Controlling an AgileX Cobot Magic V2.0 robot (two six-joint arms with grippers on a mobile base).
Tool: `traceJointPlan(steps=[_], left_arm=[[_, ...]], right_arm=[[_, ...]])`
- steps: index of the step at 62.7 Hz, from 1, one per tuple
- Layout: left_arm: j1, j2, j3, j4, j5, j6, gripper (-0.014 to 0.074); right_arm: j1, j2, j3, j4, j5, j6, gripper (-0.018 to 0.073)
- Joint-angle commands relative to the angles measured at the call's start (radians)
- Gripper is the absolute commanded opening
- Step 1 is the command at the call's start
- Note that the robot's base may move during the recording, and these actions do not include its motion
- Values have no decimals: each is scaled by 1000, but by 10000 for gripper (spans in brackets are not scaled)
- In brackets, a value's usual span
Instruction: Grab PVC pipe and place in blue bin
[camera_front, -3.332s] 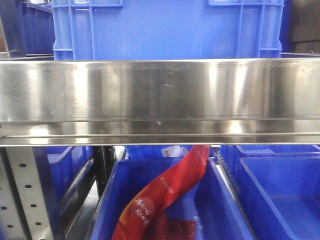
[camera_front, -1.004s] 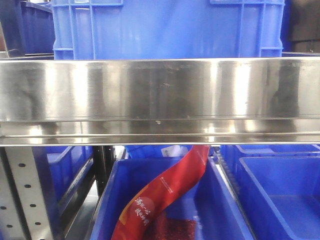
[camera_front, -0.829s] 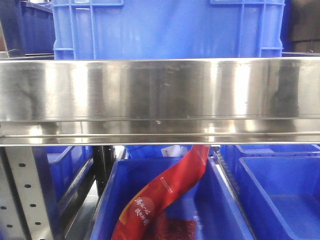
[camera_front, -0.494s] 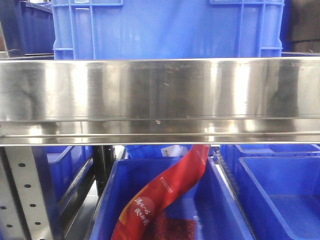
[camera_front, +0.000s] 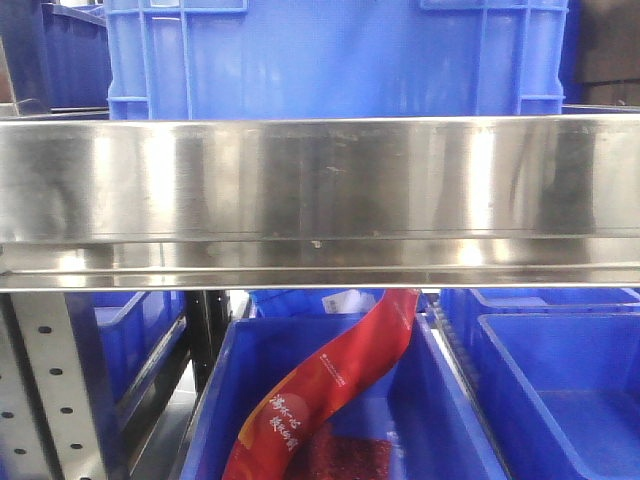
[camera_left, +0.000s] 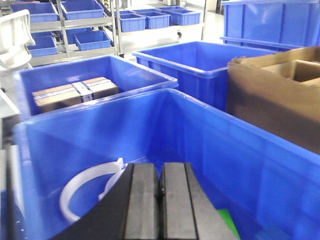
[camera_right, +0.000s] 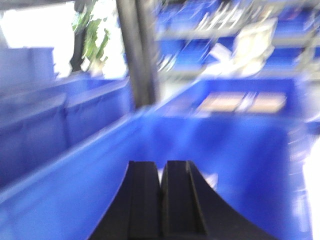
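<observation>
My left gripper (camera_left: 159, 200) has its jaws pressed together on nothing, poised over a blue bin (camera_left: 210, 135). The PVC pipe (camera_left: 82, 187), a white half-ring, lies on that bin's floor at about nine o'clock from the fingertips, partly hidden behind them. My right gripper (camera_right: 161, 197) is likewise closed and empty above the same blue bin (camera_right: 75, 180); that view is motion-blurred. I judge the risk is descending with jaws together and nudging the ring aside, or snagging the overlapping white arc.
</observation>
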Motion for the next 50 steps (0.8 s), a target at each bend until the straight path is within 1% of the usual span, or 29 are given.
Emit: traceJointPlan(steps=[1,6,13,23,38,43,50], left_arm=[[13,-53,61,-9,-47,-6,-111],[13,-114,166,-21,-121,-8,-111],[26,-193,302,-74,-168,-8,-111],[96,-339,523,-163,-248,-8,-111],[224,-583,780,-168,-253,-8,-111],[264,-660,854,-168,-251,-8,-111],[325,-775,952,-168,-243,-8,-111]], right_arm=[[-34,-36,39,-9,-11,-2,-168],[-62,-87,118,-27,-78,-2,-168],[-100,-153,231,-32,-152,-2,-168],[-152,-274,394,-32,-156,-2,-168],[-220,-432,559,-36,-125,-4,-168],[-224,-471,607,-62,-91,-4,-168],[-224,-533,681,-84,-76,-4,-168]])
